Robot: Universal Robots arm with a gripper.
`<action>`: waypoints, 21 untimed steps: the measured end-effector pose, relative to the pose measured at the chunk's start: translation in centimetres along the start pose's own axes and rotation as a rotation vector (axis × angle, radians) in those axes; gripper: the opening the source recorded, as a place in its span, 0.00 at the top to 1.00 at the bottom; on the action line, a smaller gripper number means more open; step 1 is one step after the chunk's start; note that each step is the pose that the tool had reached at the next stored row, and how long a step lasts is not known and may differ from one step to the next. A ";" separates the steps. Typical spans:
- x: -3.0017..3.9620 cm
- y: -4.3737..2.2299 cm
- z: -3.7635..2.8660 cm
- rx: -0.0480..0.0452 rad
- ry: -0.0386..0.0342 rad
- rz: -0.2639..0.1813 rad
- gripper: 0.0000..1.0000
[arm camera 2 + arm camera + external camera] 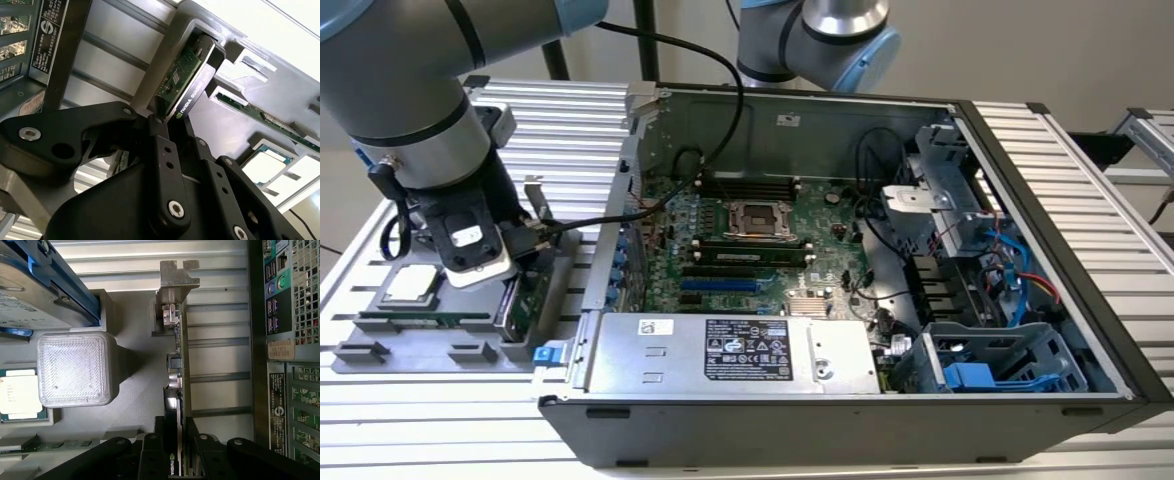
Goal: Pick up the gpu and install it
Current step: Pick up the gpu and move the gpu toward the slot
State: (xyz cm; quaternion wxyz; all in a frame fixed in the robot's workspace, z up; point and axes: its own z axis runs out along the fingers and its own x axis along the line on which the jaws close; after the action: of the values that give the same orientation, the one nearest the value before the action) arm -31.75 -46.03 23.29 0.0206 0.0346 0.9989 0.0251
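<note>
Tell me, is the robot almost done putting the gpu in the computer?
Not yet. Done: the gripper is closed on the gpu. In hand: the gpu stands on edge in its grey holder, outside the case, not lifted. Left: lifting it out and fitting it on the motherboard, where the blue slot sits bare.

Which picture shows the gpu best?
The first wrist view: the gpu stands edge-on, clear along its length, with its bracket. The second wrist view shows part of its green face and black cooler; the exterior view, a sliver by the arm.
</note>
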 end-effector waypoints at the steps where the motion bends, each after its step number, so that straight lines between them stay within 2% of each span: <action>1: 0.00 0.00 0.00 0.0000 0.0000 0.000 1.00; 7: -0.01 0.02 -0.37 -0.0001 0.0000 0.000 1.00; 21: -0.08 0.10 -1.90 0.0000 0.0000 0.000 1.00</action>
State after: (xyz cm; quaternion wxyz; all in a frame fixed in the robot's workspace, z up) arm -31.75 -46.03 25.19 0.0206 0.0345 0.9989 0.0251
